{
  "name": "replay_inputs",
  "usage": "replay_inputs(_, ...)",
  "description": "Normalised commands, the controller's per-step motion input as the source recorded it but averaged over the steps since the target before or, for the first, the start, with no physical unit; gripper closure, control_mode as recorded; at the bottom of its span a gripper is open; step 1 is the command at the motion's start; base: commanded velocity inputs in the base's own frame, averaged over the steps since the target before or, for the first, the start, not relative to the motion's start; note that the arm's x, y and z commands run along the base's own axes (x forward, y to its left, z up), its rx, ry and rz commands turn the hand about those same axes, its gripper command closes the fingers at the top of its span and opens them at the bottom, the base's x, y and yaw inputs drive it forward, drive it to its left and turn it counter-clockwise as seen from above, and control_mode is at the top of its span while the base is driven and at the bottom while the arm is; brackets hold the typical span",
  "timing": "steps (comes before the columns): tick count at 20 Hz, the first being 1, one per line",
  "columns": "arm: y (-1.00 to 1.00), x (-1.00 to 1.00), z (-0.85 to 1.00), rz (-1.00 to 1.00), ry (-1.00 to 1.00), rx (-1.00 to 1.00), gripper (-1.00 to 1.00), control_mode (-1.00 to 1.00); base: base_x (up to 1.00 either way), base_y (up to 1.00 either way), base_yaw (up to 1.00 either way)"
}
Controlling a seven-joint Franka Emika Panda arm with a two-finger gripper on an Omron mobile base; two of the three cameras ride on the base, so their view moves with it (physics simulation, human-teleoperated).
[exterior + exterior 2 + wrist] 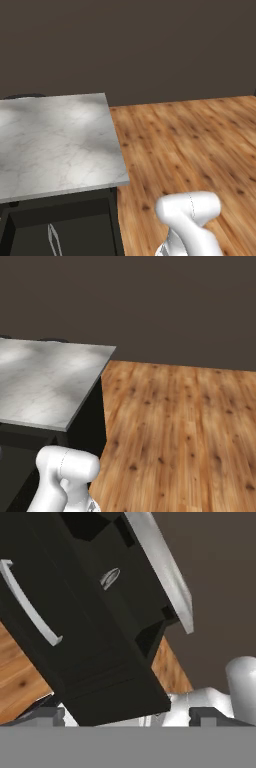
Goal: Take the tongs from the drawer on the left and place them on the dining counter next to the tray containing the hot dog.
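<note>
The drawer (60,227) stands pulled open under the dining counter (55,145), at the lower left of the left base view. The tongs (53,241) lie inside it as a thin pale V. In the hand view the drawer's flat black front (85,647) with its silver bar handle (27,607) is close and tilted. Beyond the front, the tongs (110,577) glint in the open cavity. My gripper (127,714) is open wide, one fingertip at each bottom corner, and holds nothing; it sits just outside the drawer front. The tray and the hot dog are out of view.
Wooden floor (190,145) stretches to the right of the counter up to a dark wall (150,301). The counter's corner (107,348) juts toward that floor. Dark stool tops (50,339) peek over the counter's far edge.
</note>
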Motion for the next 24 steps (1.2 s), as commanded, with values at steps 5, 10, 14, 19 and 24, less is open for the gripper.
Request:
replay_inputs(5, -0.1, 0.42, 0.44, 0.0, 0.16, 0.07, -1.0, -1.0, 0.0, 0.0, 0.0)
replay_inputs(10, 0.0, 0.3, 0.2, 0.0, 0.18, 0.01, -1.0, -1.0, 0.0, 0.0, 0.0)
replay_inputs(14, 0.0, 0.47, 0.39, 0.0, 0.28, 0.01, -1.0, -1.0, 0.0, 0.0, 0.0)
replay_inputs(19, -0.06, 0.55, 0.47, 0.0, 0.29, 0.08, -1.0, -1.0, 0.0, 0.0, 0.0)
replay_inputs(24, -0.06, 0.47, 0.32, 0.0, 0.24, 0.07, -1.0, -1.0, 0.0, 0.0, 0.0)
